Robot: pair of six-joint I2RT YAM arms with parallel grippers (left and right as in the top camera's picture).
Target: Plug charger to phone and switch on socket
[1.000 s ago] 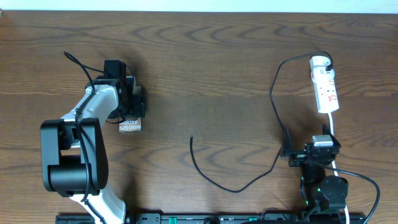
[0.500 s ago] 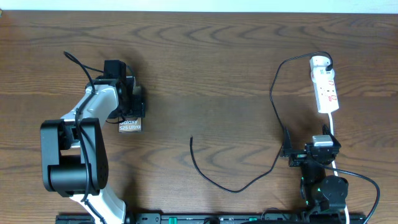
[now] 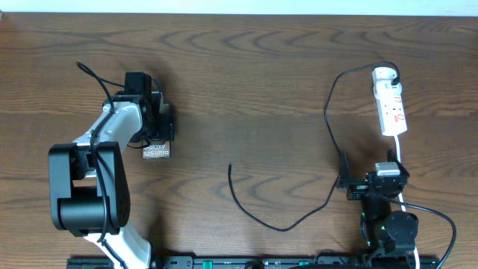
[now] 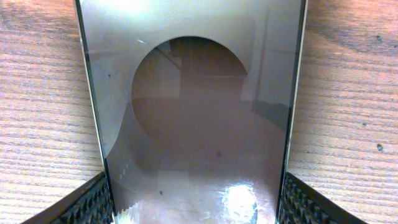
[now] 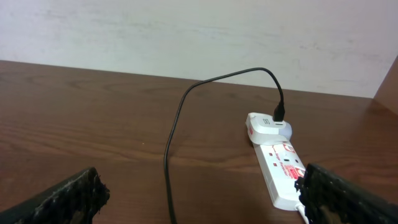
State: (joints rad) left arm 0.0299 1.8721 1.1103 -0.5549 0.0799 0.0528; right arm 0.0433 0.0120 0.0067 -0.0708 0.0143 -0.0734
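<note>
The brown phone (image 3: 157, 150) lies at the left, its lettered end showing below my left gripper (image 3: 158, 127). In the left wrist view the phone (image 4: 193, 124) fills the space between both fingers, which press its long edges. The black charger cable (image 3: 284, 224) runs from the white plug on the socket (image 3: 391, 104) at the far right down to a free tip (image 3: 230, 167) at mid-table. My right gripper (image 3: 373, 185) is open and empty near the front right. In the right wrist view the cable (image 5: 171, 149) and the socket (image 5: 280, 168) lie ahead.
A white cord (image 3: 402, 161) leaves the socket's near end toward the right arm's base. The table's far edge meets a pale wall (image 5: 199, 37).
</note>
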